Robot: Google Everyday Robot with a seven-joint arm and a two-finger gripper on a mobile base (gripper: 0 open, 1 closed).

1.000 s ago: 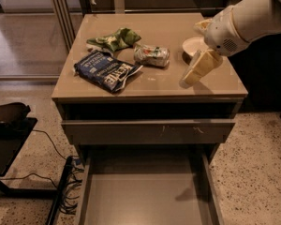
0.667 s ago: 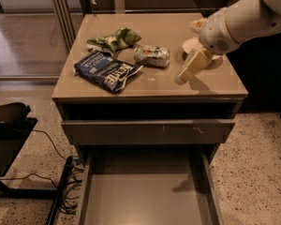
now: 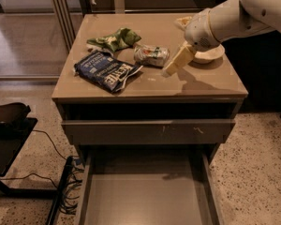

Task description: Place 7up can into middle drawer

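The 7up can point(image 3: 151, 55) lies on its side on the cabinet top point(image 3: 201, 83), silvery with green and red marks. My gripper point(image 3: 171, 69) hangs just right of the can, a short gap away, tilted down to the left and holding nothing. The white arm point(image 3: 225, 25) reaches in from the upper right. The middle drawer point(image 3: 145, 200) stands pulled out below, a wide grey tray with a bare flat floor.
A green snack bag point(image 3: 114, 39) and a dark blue chip bag point(image 3: 107, 71) lie left of the can. A white bowl point(image 3: 210, 55) sits behind the gripper. A shut drawer with a scratched front point(image 3: 150, 131) is above the open one. A black stand point(image 3: 9, 125) and cables point(image 3: 61, 186) are at left.
My gripper has moved left across the cabinet top, from beside the bowl to close by the can. The can and the bags have not moved.
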